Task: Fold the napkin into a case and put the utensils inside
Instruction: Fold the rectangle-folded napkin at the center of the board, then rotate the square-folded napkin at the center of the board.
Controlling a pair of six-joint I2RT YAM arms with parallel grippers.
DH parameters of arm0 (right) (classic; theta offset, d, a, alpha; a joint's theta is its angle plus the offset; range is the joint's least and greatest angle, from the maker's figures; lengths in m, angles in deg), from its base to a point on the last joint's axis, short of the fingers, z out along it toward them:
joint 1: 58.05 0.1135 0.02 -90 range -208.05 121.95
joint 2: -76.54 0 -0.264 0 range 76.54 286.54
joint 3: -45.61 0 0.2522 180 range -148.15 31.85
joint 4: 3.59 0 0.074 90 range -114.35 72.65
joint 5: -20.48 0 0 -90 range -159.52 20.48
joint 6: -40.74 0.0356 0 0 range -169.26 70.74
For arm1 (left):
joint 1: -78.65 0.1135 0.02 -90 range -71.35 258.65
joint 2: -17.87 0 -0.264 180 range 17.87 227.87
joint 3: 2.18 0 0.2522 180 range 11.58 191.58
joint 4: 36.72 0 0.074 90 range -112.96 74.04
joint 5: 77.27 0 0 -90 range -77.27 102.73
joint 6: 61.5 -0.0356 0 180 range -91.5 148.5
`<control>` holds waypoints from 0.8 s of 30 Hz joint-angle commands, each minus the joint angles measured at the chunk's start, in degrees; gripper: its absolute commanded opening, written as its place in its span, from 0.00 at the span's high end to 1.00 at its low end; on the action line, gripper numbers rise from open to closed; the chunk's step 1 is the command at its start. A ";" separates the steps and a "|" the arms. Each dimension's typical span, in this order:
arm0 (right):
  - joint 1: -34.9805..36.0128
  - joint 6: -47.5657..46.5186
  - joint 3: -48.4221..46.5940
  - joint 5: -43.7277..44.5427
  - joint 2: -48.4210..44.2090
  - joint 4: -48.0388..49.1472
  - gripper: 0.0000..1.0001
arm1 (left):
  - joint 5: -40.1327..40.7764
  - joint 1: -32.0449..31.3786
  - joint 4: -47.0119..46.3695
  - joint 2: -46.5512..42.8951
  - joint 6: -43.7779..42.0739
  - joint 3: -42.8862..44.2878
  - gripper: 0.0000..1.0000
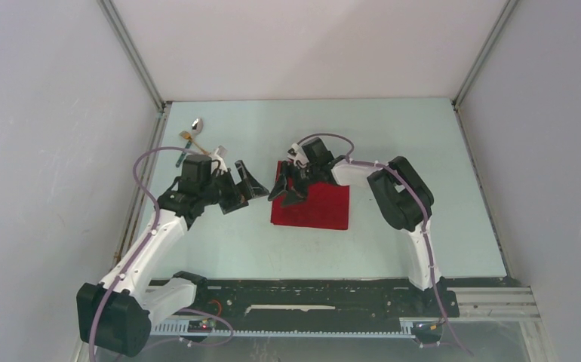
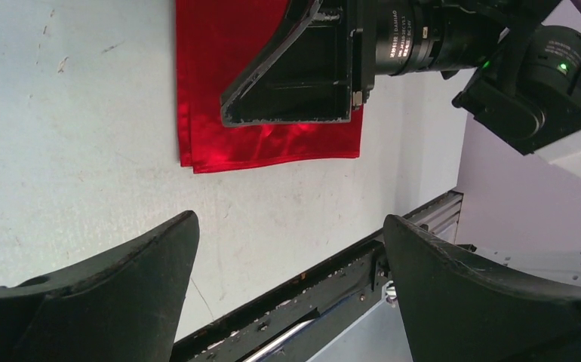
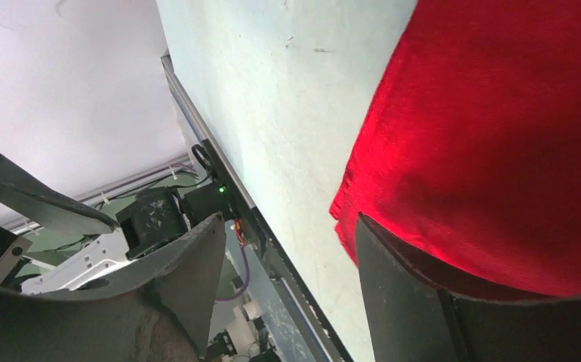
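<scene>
The red napkin (image 1: 319, 207) lies folded into a flat rectangle on the table, also seen in the left wrist view (image 2: 219, 98) and the right wrist view (image 3: 499, 128). My right gripper (image 1: 287, 194) hovers at the napkin's left edge, open; one finger (image 3: 423, 302) rests over the cloth's edge and bare table shows between the jaws (image 3: 287, 222). My left gripper (image 1: 246, 187) is wide open just left of the napkin, empty (image 2: 289, 226). The utensils lie at the far left: a silver spoon (image 1: 196, 124) and a gold fork (image 1: 189, 137).
White walls enclose the table on three sides. The black base rail (image 1: 310, 298) runs along the near edge. The right arm's elbow (image 1: 401, 192) stands right of the napkin. The left arm's wrist (image 1: 197, 181) sits close to the utensils.
</scene>
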 commanded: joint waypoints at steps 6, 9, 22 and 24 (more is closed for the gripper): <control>-1.05 -1.85 -0.14 8.92 -11.42 -8.20 0.27 | 1.83 -0.12 0.93 0.80 -2.02 0.82 0.00; -3.24 -7.74 4.10 14.11 -18.55 -14.63 0.27 | 1.55 -0.40 -0.88 2.94 -1.98 -0.30 0.00; -18.11 -13.26 36.74 15.80 -39.55 -16.08 0.32 | 7.20 -7.49 -3.09 17.91 -2.43 3.88 0.08; -20.06 -11.92 40.82 11.98 -39.33 -11.89 0.33 | 6.99 -7.51 -3.14 18.11 -2.37 4.50 0.08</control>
